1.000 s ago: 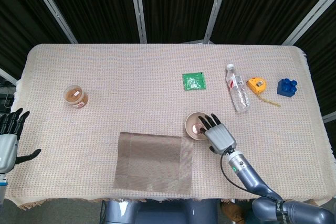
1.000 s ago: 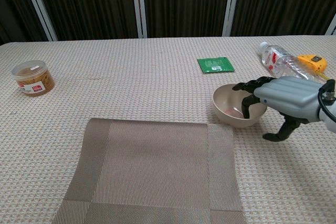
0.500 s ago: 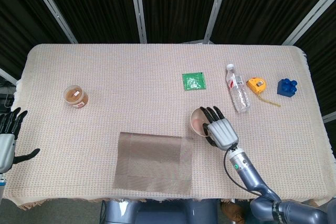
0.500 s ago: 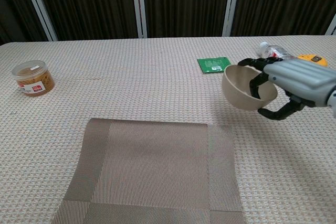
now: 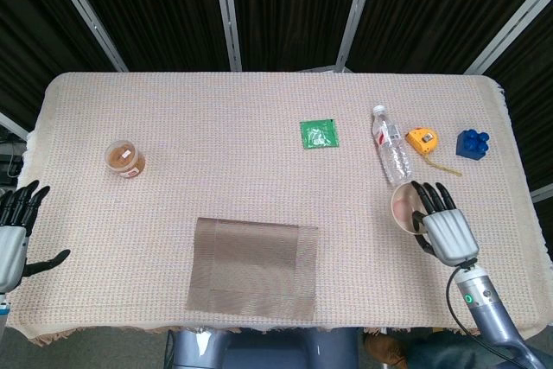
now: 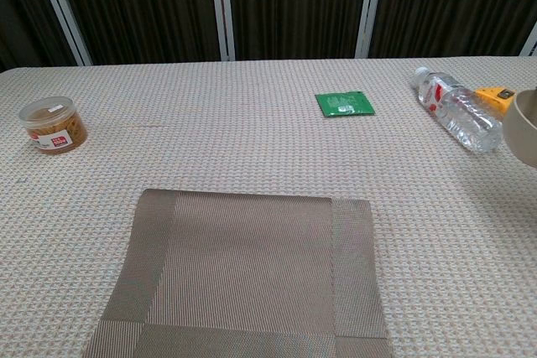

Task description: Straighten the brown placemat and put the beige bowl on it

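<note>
**A:** What's on the table, left to right?

**B:** My left hand (image 5: 15, 235) hangs off the table's left edge, fingers spread, holding nothing. Then the flat brown woven rectangular placemat (image 5: 254, 268) with its fine ribbed weave, lying square at the near edge of the nubbly beige tablecloth (image 5: 216, 144).

**A:** And the bowl?

**B:** The smooth, round beige bowl (image 5: 403, 206) is well right of the mat, below the clear plastic bottle (image 5: 391, 156). My right hand (image 5: 442, 225) grips it, fingers hooked over the rim.
</note>
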